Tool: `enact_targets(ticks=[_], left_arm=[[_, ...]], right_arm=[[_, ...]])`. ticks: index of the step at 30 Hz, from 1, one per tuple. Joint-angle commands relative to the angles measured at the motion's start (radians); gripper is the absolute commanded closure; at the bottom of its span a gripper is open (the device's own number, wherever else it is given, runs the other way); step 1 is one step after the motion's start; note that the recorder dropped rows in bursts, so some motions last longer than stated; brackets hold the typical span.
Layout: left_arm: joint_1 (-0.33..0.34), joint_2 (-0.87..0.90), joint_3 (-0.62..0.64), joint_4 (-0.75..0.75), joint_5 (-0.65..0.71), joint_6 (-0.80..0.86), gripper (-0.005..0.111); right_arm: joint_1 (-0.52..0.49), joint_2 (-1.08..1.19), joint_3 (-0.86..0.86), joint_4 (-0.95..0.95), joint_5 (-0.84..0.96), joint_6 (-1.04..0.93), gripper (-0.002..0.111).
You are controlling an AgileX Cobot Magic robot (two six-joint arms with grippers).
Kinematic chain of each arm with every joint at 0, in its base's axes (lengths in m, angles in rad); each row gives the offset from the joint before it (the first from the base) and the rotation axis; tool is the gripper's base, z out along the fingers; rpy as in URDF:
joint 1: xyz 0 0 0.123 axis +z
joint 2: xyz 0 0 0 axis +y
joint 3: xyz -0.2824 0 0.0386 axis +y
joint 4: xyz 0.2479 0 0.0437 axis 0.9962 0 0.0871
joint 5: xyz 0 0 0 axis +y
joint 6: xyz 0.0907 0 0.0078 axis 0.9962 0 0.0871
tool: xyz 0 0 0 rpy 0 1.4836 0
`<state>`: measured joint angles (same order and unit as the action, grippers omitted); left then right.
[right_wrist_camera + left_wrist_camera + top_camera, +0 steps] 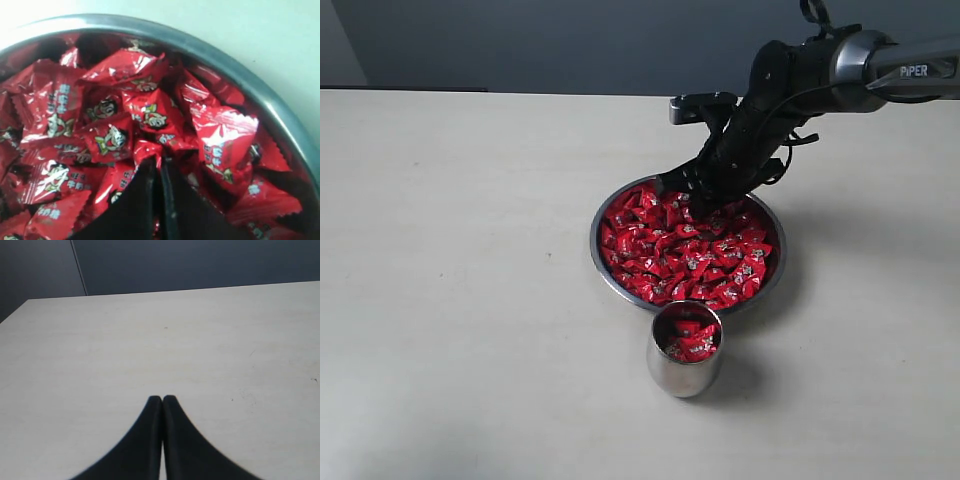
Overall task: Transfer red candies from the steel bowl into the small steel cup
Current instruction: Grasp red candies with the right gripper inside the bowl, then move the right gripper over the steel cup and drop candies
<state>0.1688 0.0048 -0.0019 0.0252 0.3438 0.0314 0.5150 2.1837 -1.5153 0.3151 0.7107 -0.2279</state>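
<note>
You're mid-pick w/ the right gripper [160,161] — jaws pinching tight at a wrapper among the red candies [150,117] in the steel bowl [240,75], catch unclear — next prob. needing a slow lift over to the small steel cup [685,378] just beside it.

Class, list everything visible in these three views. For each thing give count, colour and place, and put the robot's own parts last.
red candies: many, shiny red, heaped in the steel bowl; a few more in the small steel cup
steel bowl: one, silver, mid-table
small steel cup: one, silver, just below the bowl in the exterior view
table: one, pale beige, under everything
wall: one, dark blue-grey, behind the table
right arm: one, black and grey, reaching in from the right
right tool: one, black, shut, tips among the bowl's candies
left tool: one, black, shut, over the table
</note>
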Motion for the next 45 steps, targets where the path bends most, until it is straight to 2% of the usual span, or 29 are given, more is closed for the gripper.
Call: enact_targets(ticks=[1,11,15,19,29,34,42,45], left_arm=[[0.002,-0.005,0.002,0.002,-0.010,-0.002,0.106],[0.002,-0.005,0.002,0.002,-0.010,-0.002,0.106],[0.002,-0.005,0.002,0.002,-0.010,-0.002,0.106],[0.002,-0.005,0.002,0.002,-0.010,-0.002,0.106],[0.002,-0.005,0.002,0.002,-0.010,-0.002,0.106],[0.002,-0.005,0.002,0.002,-0.010,-0.002,0.106],[0.002,-0.005,0.002,0.002,-0.010,-0.002,0.106],[0.002,-0.005,0.002,0.002,-0.010,-0.002,0.106]], right_arm=[[-0.003,-0.020,-0.007,-0.019,0.038,-0.008,0.108],[-0.003,-0.203,0.029,-0.090,0.079,0.073,0.108],[-0.001,-0.310,0.136,-0.103,0.036,0.118,0.108],[0.035,-0.455,0.308,-0.105,-0.089,0.184,0.108],[0.294,-0.744,0.661,-0.113,-0.160,0.260,0.108],[0.360,-0.765,0.741,-0.115,-0.189,0.265,0.108],[0.365,-0.748,0.742,-0.153,-0.206,0.265,0.108],[0.365,-0.730,0.742,-0.149,-0.214,0.265,0.102]])
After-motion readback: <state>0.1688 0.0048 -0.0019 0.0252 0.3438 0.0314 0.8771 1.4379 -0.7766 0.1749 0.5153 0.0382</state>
